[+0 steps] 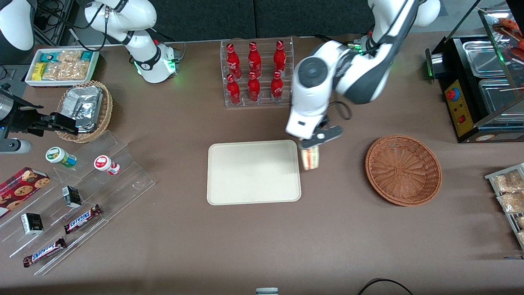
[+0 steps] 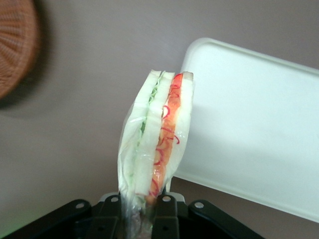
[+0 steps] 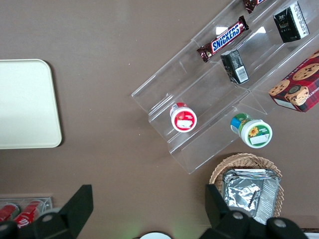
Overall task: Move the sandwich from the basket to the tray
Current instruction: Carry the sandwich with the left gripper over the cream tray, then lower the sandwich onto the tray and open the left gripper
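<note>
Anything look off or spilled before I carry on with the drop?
Nothing stands out. The claw holds the wrapped sandwich upright at the tray edge, between tray and empty basket. No spills.
</note>
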`<state>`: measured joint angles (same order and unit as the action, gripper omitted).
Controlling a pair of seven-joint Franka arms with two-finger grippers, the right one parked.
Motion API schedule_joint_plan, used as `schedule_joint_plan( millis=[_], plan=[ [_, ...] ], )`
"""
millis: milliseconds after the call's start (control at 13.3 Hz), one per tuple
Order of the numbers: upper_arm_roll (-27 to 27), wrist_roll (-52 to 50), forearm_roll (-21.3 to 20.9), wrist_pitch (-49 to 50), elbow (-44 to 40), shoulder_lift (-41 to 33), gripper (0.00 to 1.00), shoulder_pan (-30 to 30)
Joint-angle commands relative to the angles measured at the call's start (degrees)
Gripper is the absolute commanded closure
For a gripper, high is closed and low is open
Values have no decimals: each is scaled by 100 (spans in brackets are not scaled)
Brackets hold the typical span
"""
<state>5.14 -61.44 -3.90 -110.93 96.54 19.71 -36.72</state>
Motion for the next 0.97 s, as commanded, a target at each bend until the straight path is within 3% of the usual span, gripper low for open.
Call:
schedule_joint_plan(
  millis=[0,525,900],
  plan=[
    [-39,0,-15,-347,-733,813,96,-143],
    [22,-87,-103,-1315,-777,1517,96,-564],
    [14,-298,-305,-1396,-1102,1975,96,-644]
  ],
)
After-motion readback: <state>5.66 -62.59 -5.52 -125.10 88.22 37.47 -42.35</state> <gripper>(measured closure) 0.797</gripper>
